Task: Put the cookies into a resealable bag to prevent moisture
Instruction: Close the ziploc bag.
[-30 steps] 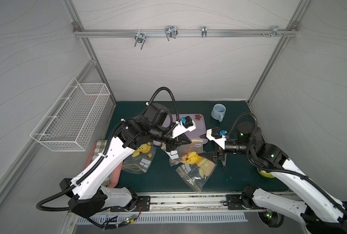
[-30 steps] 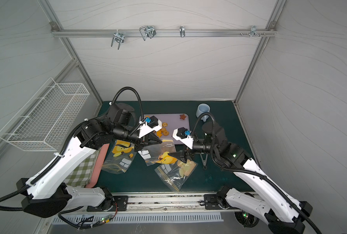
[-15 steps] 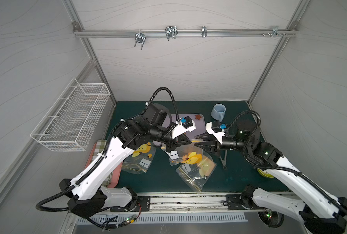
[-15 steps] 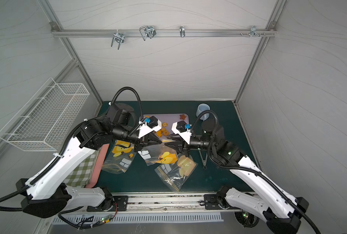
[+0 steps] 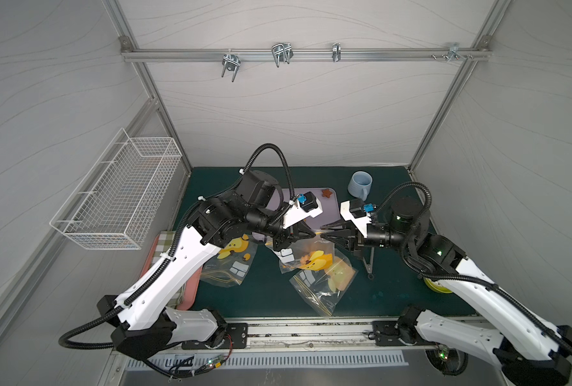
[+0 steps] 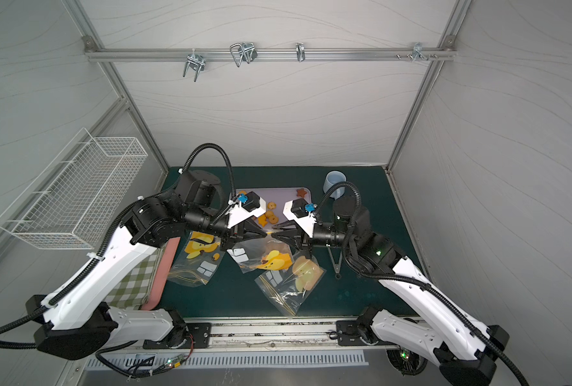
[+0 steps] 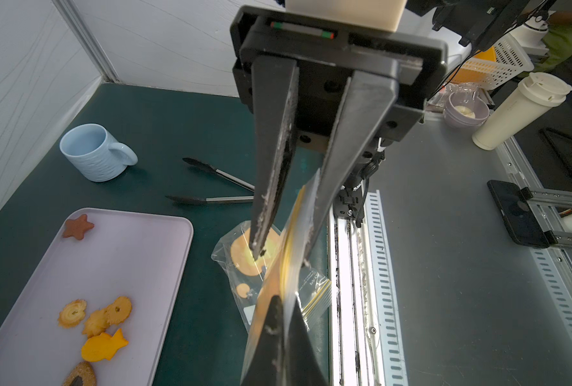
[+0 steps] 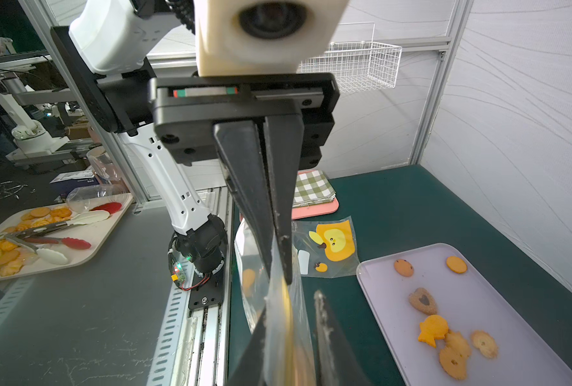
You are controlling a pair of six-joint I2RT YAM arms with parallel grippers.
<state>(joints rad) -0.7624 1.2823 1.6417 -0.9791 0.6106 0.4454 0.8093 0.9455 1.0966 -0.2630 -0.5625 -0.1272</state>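
The left gripper (image 8: 279, 267) was fully closed on the rim of the resealable bag (image 8: 284, 320) and held it lifted above the mat. The right gripper (image 7: 282, 254) met it tip to tip. Its jaws stood slightly apart, straddling the same rim without visibly clamping it. The cookies (image 7: 95, 322) lay on the lilac tray (image 7: 127, 240), just behind the two grippers.

Likely faults:
- If the right jaws pinched both film layers, pulling apart would probably not open the mouth.
- The thin, glossy film could slip out of a shallow pinch.
- With the fingertips this close, a small misalignment could bring them into collision.

The work surface was a dark green mat (image 5: 395, 294). It carried two further printed bags lying flat (image 5: 228, 264) (image 5: 324, 284), black tongs (image 7: 217, 187) and a pale blue mug (image 7: 92, 152). White wave-patterned panels in an aluminium frame enclosed the cell. A wire basket (image 5: 121, 197) hung on a side wall, and a rail with metal hooks (image 5: 279, 55) crossed overhead.
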